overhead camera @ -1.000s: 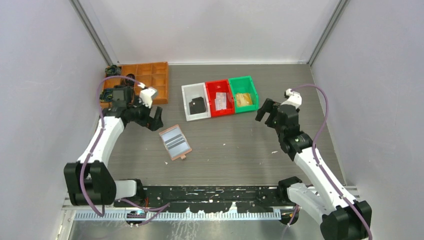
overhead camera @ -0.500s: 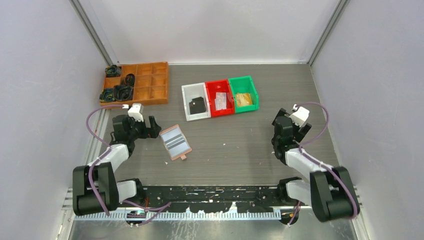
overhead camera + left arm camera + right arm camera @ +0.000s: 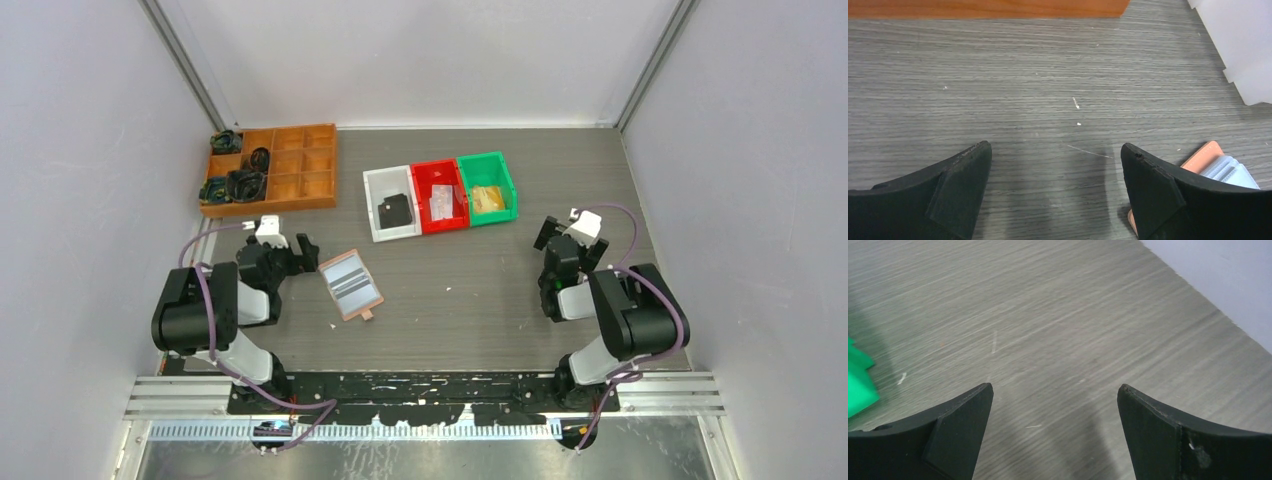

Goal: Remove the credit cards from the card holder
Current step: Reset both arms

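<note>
The card holder (image 3: pixel 350 284) lies open on the table, salmon-pink with grey slotted pockets facing up. No card shows in its slots. A whitish card (image 3: pixel 442 203) lies in the red bin (image 3: pixel 440 172) and a yellowish card (image 3: pixel 488 199) lies in the green bin (image 3: pixel 486 162). My left gripper (image 3: pixel 285 255) is open and empty, low over the table just left of the holder. In the left wrist view (image 3: pixel 1055 150) the holder's corner (image 3: pixel 1220 162) peeks out behind the right finger. My right gripper (image 3: pixel 565 245) is open and empty in the right wrist view (image 3: pixel 1055 390), over bare table.
A white bin (image 3: pixel 378 188) holds a black object (image 3: pixel 396 211). An orange compartment tray (image 3: pixel 300 160) with black parts stands at the back left; its edge (image 3: pixel 988 7) shows in the left wrist view. Both arms are folded low near their bases. The side wall (image 3: pixel 1228 275) is close.
Both arms have drawn back from the bins and folded down low toward their bases. Both grippers stayed open and empty. The card holder has not moved.
</note>
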Motion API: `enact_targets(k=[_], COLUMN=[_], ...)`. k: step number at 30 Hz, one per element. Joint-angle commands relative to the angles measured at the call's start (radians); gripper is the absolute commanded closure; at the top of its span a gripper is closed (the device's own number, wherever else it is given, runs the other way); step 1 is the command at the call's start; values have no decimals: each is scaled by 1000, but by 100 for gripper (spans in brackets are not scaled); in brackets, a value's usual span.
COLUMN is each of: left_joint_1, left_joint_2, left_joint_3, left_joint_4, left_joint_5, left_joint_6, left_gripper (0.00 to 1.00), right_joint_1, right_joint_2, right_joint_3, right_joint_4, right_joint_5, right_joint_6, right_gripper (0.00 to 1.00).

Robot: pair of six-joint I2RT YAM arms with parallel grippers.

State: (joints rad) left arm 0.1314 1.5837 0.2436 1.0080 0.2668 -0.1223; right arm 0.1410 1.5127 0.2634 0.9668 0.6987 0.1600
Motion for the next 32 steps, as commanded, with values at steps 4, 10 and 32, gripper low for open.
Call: enact_targets(k=[4,10,32], left_joint_1=[-57,-116,-119], left_joint_2=[-22,-36,-35], left_joint_3=[77,130,134], left_joint_4=[43,-89,-97], left_joint_5=[-169,-202,-204], left_joint_6=[16,79,84], left_gripper=[0,0,0], right_joint_1=[-70,-115,-114], right_joint_2=[54,39,40], right_joint_3=[77,84,81], right_joint_4=[26,-10,-2], right_joint_5=[-193,-242,-242], right_joint_6=[-10,18,17], right_gripper=[0,1,1])
